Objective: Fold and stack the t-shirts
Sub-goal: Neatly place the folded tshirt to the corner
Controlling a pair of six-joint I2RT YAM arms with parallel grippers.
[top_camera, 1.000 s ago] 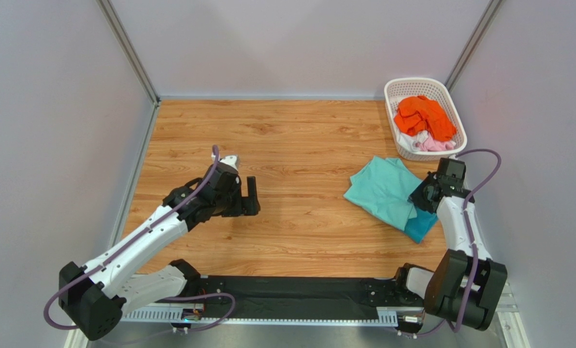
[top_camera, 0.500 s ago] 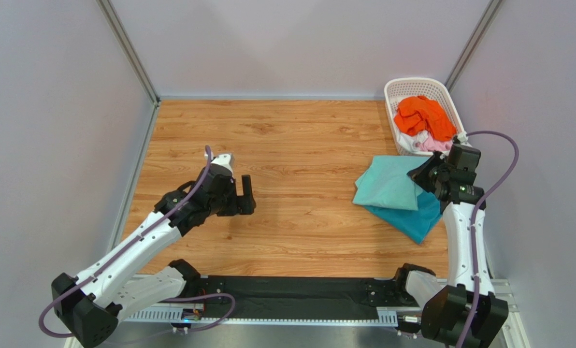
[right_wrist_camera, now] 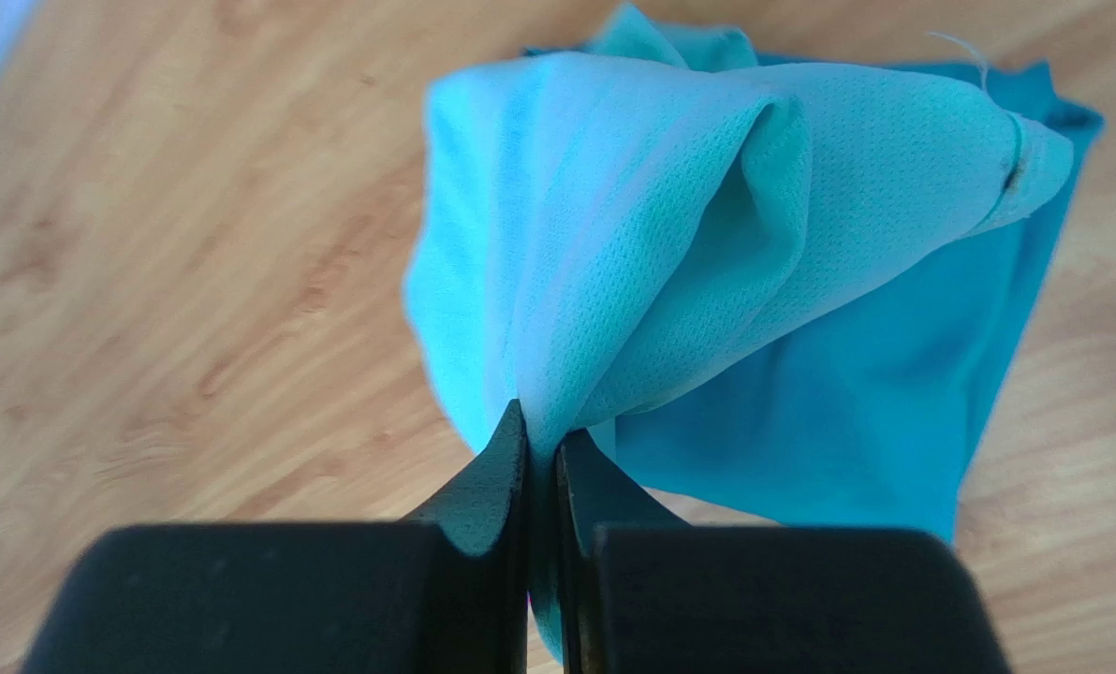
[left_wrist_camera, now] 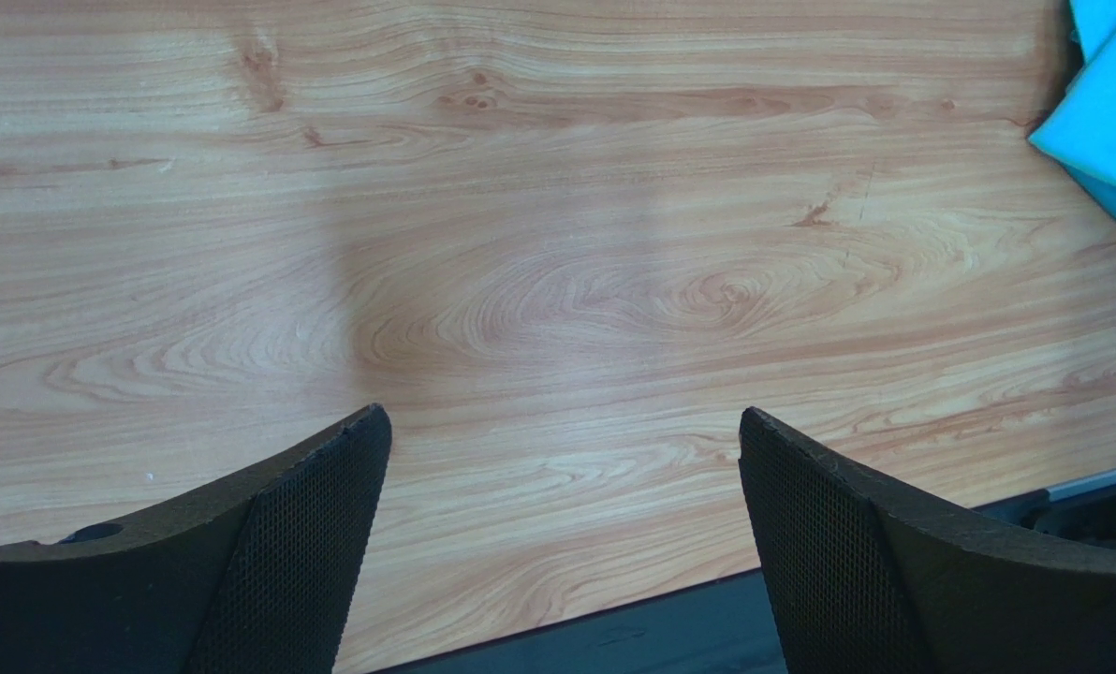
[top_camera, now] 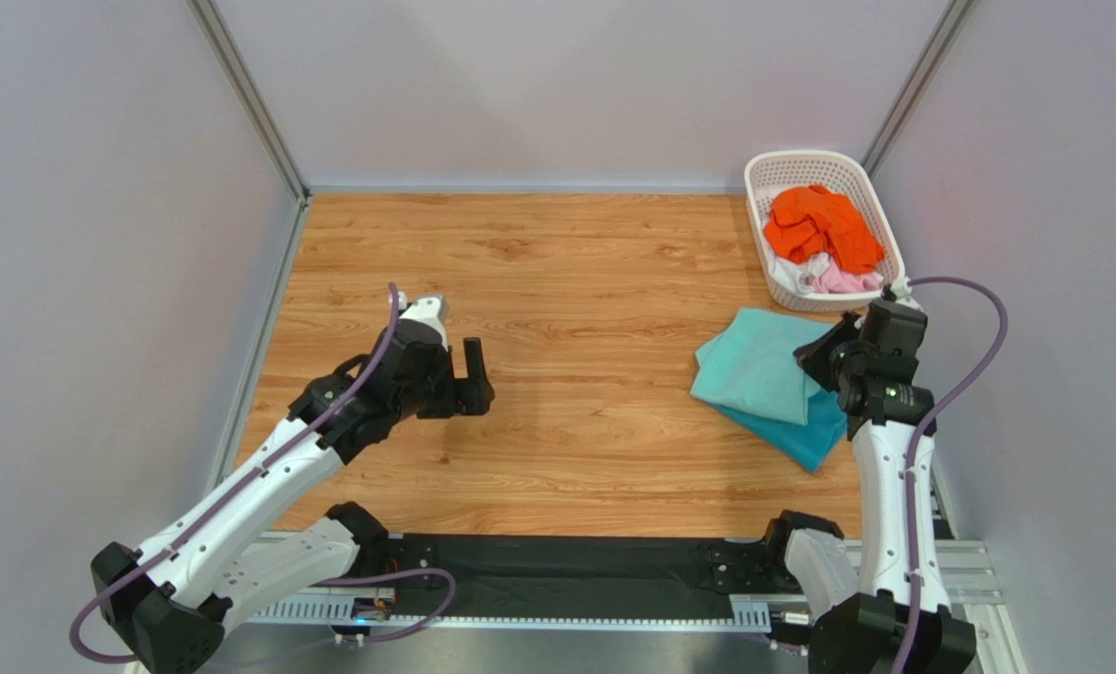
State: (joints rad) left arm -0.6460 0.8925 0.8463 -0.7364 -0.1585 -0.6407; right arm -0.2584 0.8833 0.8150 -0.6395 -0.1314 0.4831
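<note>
A folded mint green t-shirt [top_camera: 754,365] lies on top of a darker teal blue t-shirt [top_camera: 811,434] at the right of the wooden table. My right gripper [top_camera: 828,357] is shut on the mint shirt's right edge and lifts it; in the right wrist view the mint cloth [right_wrist_camera: 634,225] is pinched between the fingers [right_wrist_camera: 541,447], above the teal shirt [right_wrist_camera: 859,407]. Orange [top_camera: 820,222], white [top_camera: 800,271] and pink [top_camera: 845,280] shirts lie in the basket. My left gripper [top_camera: 472,377] is open and empty over bare wood at the left middle [left_wrist_camera: 561,435].
A white plastic lattice basket [top_camera: 762,177] stands at the back right corner. Grey walls enclose the table on three sides. A black strip [top_camera: 564,569] runs along the near edge between the arm bases. A corner of the cloth pile [left_wrist_camera: 1115,127] shows at the left wrist view's right edge.
My right gripper rose at the pile's right edge, lifting the mint shirt's edge over the teal one. The left arm rose slightly.
</note>
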